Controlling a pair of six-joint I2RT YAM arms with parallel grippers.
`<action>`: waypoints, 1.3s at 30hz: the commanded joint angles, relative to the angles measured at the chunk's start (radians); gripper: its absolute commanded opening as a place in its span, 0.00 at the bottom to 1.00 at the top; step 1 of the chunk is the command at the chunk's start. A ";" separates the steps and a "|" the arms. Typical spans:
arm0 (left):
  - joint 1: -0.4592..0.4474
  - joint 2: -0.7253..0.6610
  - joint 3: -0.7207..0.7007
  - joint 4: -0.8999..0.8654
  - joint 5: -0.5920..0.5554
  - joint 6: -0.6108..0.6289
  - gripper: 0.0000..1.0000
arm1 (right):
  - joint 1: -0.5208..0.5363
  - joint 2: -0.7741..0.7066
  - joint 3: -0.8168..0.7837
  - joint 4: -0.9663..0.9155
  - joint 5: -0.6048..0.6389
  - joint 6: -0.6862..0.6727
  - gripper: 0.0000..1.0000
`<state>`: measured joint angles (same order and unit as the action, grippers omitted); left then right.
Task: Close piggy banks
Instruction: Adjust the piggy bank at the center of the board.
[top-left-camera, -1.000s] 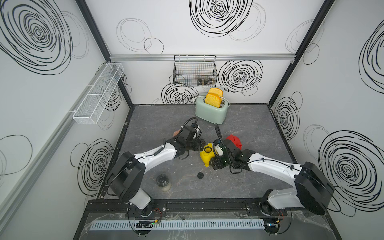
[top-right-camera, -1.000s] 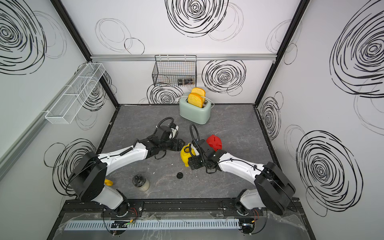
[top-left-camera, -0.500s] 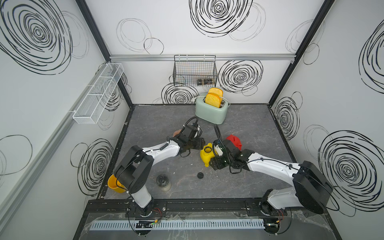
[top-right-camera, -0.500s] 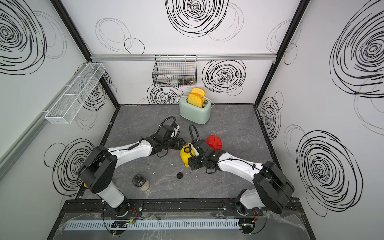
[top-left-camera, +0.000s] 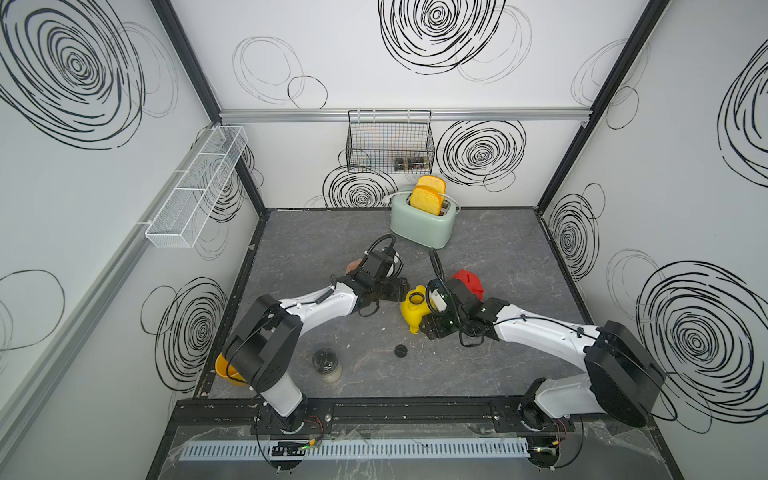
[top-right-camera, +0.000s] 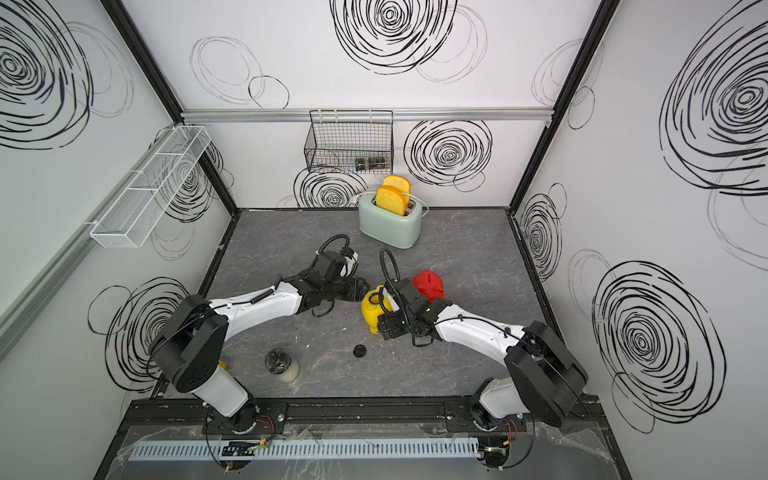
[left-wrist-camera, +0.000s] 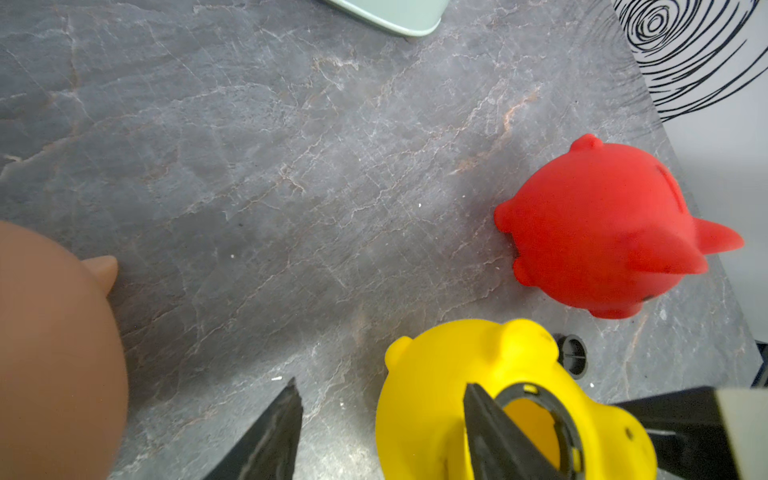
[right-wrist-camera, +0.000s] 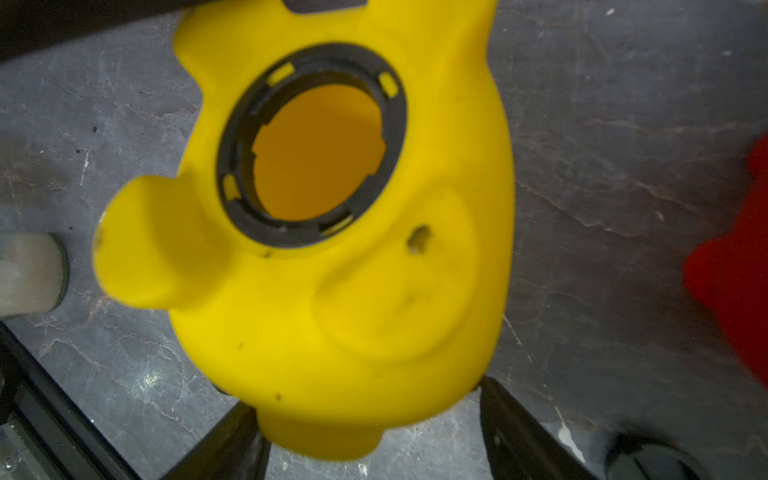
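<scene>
On the grey, stone-veined worktop (top-left-camera: 498, 257) the loose things are found where they lay a second ago. The left arm (top-left-camera: 320, 307) has been swung at its elbow, so a yellow mug (top-left-camera: 226, 368) is now uncovered beside its base. The smooth, rounded yellow piggy bank (top-left-camera: 413, 309) is kept clamped, belly up, between the right fingers (right-wrist-camera: 511, 428); its round hole, ringed in black plastic, is left unplugged. The left fingers (left-wrist-camera: 274, 432) are held about half apart and empty, one tip at that ring. The matte red piggy bank (left-wrist-camera: 598, 232) is seen just beside it, the pink piggy bank (left-wrist-camera: 54, 353) farther off. A round black plug (top-left-camera: 400, 351) is seen nearby.
</scene>
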<state>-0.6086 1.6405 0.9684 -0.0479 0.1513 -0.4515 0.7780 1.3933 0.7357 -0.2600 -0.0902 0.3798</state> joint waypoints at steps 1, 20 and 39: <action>-0.005 -0.020 -0.019 0.005 0.015 0.016 0.66 | -0.011 0.006 0.001 -0.013 0.001 0.015 0.78; -0.020 -0.142 -0.099 -0.001 0.049 -0.006 0.66 | -0.046 -0.026 -0.007 -0.030 0.000 0.012 0.77; 0.001 0.040 0.134 0.028 -0.023 0.037 0.66 | -0.034 -0.054 -0.042 -0.024 -0.030 0.016 0.76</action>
<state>-0.6113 1.6451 1.0611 -0.0532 0.1551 -0.4465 0.7372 1.3518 0.7071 -0.2771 -0.1131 0.3859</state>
